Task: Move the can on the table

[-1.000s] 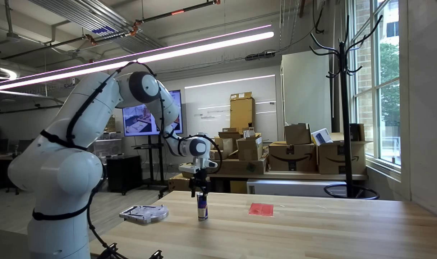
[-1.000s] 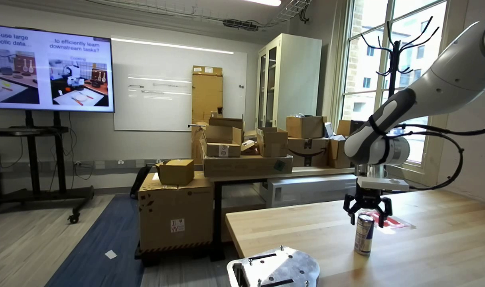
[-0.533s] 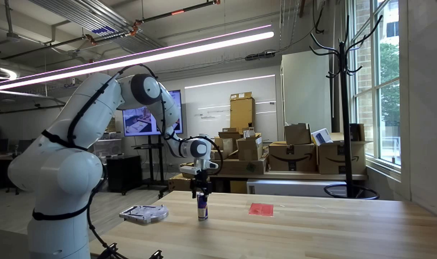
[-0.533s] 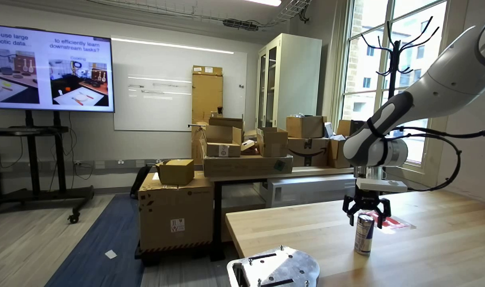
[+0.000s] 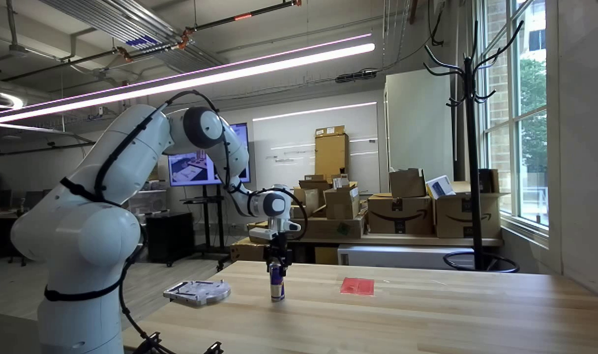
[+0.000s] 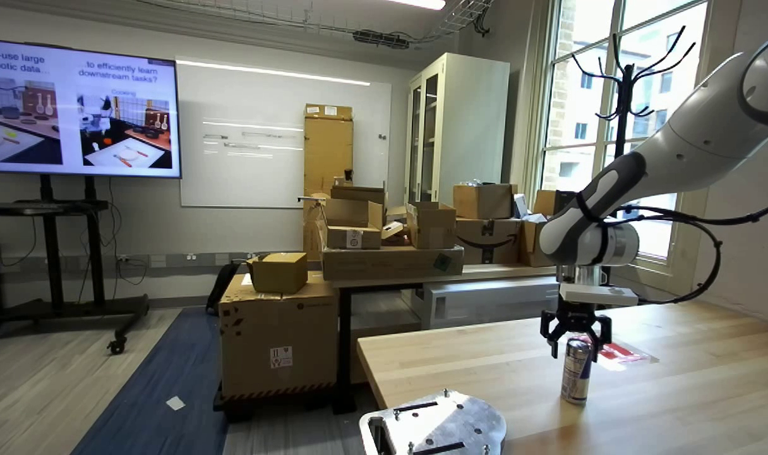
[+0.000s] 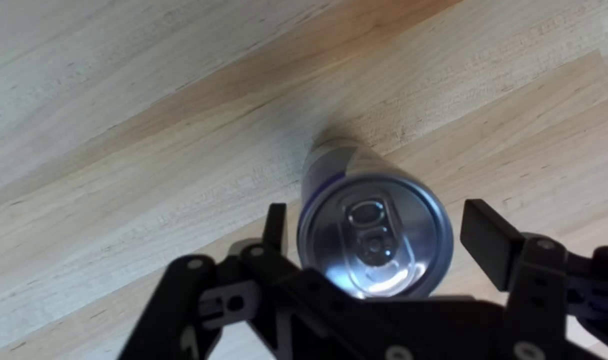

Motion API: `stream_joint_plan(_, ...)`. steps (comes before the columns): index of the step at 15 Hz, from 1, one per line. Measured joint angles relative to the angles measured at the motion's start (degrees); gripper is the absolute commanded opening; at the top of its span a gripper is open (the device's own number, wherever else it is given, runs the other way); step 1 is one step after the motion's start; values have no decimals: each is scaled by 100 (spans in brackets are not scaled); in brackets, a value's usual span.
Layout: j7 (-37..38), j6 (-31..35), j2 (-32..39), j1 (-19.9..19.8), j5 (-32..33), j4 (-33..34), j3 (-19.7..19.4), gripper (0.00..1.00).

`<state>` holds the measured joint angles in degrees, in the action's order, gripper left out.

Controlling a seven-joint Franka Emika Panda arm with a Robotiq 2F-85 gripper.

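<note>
The can (image 5: 277, 289) is a slim dark blue-purple and silver cylinder, upright on the light wooden table (image 5: 427, 319). It also shows in an exterior view (image 6: 575, 382). In the wrist view I see the silver lid and pull tab of the can (image 7: 379, 220) from above. My gripper (image 7: 382, 235) is open, with one finger on each side of the lid and a visible gap on both sides. In both exterior views the gripper (image 5: 276, 270) (image 6: 575, 354) points down at the top of the can, fingertips around its upper end. The lid's near edge is partly hidden behind the gripper.
A flat red piece (image 5: 357, 286) lies on the table to the can's right in an exterior view. A grey metal plate (image 5: 198, 292) sits at the table's edge on the other side. Stacked cardboard boxes (image 5: 400, 214) and a black coat stand (image 5: 471, 147) stand behind the table.
My gripper has moved slightly down and sideways, so it is more centred over the can. It appears slightly turned. The can has not moved.
</note>
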<state>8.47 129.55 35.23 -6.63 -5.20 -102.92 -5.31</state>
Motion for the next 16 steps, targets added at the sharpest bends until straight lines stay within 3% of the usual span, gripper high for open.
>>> stream_joint_plan(3, 0, 0, 38, -4, 0, 58, -18, 35)
stream_joint_plan(4, 0, 0, 38, -5, 0, 62, -26, 33)
stream_joint_plan(11, 0, -12, -134, 13, 1, -110, -26, 33)
stream_joint_plan(16, 0, -193, -1138, 214, 1, -812, 83, 33)
